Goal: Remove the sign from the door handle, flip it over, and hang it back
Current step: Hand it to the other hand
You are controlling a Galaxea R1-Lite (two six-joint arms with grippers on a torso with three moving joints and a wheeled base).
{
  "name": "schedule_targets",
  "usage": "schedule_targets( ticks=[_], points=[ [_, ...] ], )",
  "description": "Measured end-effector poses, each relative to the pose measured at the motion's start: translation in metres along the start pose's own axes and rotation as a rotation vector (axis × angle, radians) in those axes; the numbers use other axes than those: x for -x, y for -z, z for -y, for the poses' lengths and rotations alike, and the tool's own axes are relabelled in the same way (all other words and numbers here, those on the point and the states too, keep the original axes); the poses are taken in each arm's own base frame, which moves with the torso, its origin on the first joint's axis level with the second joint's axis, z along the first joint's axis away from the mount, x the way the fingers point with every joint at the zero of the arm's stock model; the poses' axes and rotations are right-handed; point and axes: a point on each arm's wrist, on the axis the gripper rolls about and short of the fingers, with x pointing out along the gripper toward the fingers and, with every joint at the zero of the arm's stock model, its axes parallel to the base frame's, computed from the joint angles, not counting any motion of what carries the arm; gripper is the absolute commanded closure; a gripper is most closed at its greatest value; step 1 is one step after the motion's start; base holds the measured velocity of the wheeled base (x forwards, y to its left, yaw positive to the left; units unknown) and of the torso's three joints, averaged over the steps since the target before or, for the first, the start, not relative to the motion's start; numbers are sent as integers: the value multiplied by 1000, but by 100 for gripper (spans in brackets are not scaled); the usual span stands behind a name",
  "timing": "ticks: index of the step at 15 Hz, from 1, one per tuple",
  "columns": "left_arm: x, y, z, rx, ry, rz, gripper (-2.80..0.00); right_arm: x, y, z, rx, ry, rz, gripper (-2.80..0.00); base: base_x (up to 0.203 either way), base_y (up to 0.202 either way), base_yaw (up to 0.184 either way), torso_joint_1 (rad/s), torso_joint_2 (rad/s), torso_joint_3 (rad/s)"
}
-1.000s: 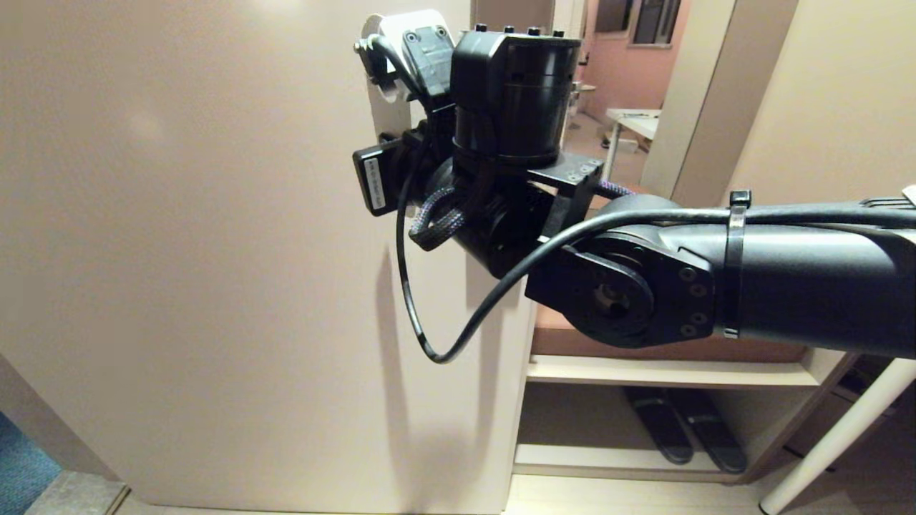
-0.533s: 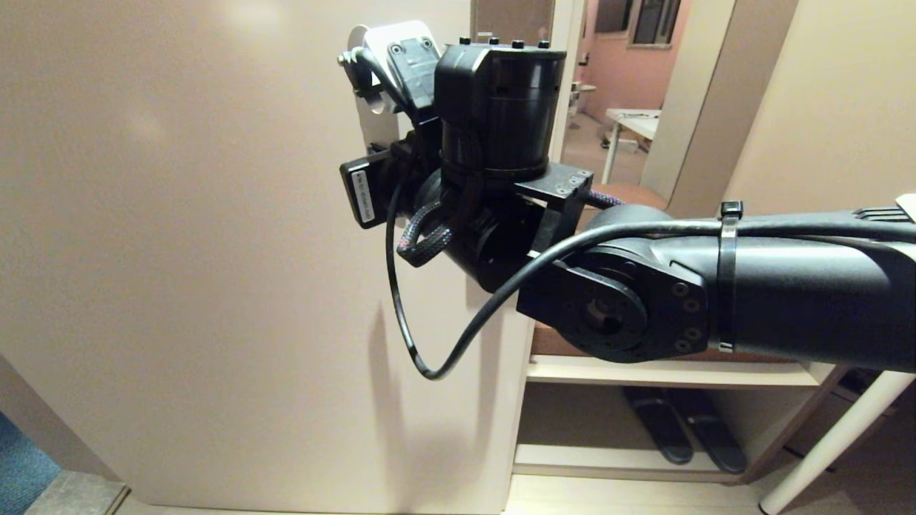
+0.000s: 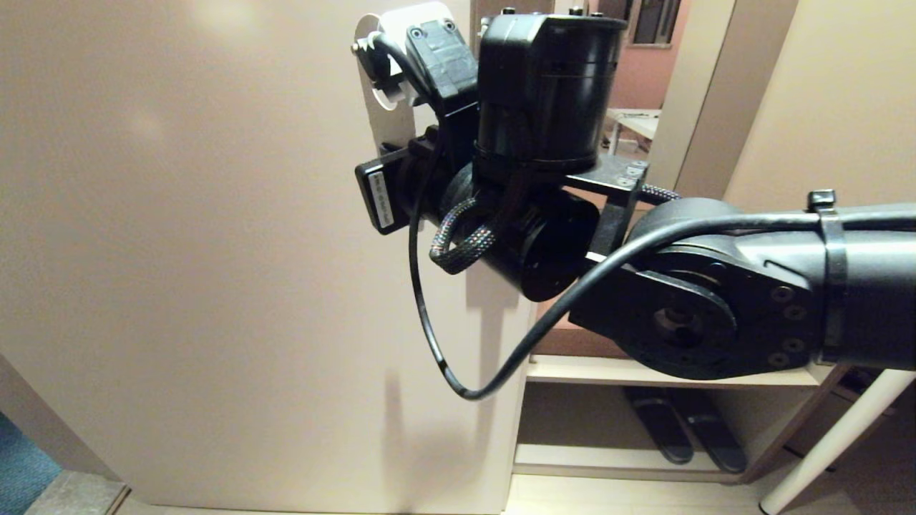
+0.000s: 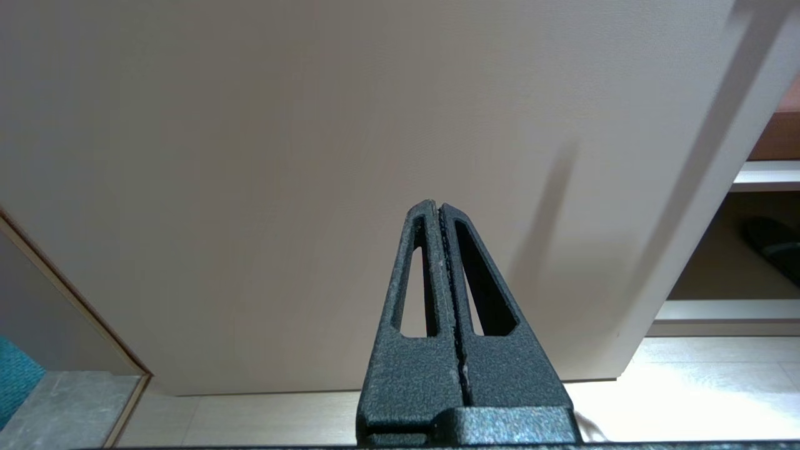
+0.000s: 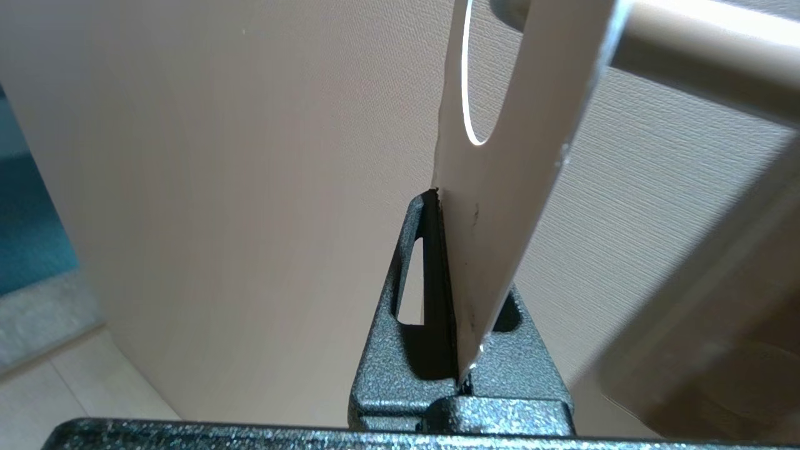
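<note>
I see a plain beige door filling most of my view — past its edge, low shelves with dark slippers underneath. A white table leg slants at right, and blue carpet shows at lower left.

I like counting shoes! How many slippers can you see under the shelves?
2. One dark slipper lies on the bottom shelf beside the door, the other slipper right next to it. More could be hidden behind the robot's arm.

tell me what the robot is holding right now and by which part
The right gripper is shut on the sign, pinching its lower end, below the oval hole. The left gripper is shut and holds nothing.
</note>
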Motion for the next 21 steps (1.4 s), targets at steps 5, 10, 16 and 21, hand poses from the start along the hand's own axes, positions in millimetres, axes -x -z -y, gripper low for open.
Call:
schedule_targets(
  ticks=[5, 10, 16, 21],
  points=[
    [0, 0, 0, 0, 0, 0, 0, 35, -5, 15, 20, -6, -30, 0, 0, 0, 0, 0, 0, 0],
    [0, 0, 0, 0, 0, 0, 0, 84, -8, 35, 27, -8, -54, 0, 0, 0, 0, 0, 0, 0],
    [0, 0, 0, 0, 0, 0, 0, 133, -12, 125, 56, 253, -58, 0, 0, 0, 0, 0, 0, 0],
    [0, 0, 0, 0, -1, 0, 0, 193, 6, 218, 88, 673, -148, 0, 0, 0, 0, 0, 0, 0]
  ],
)
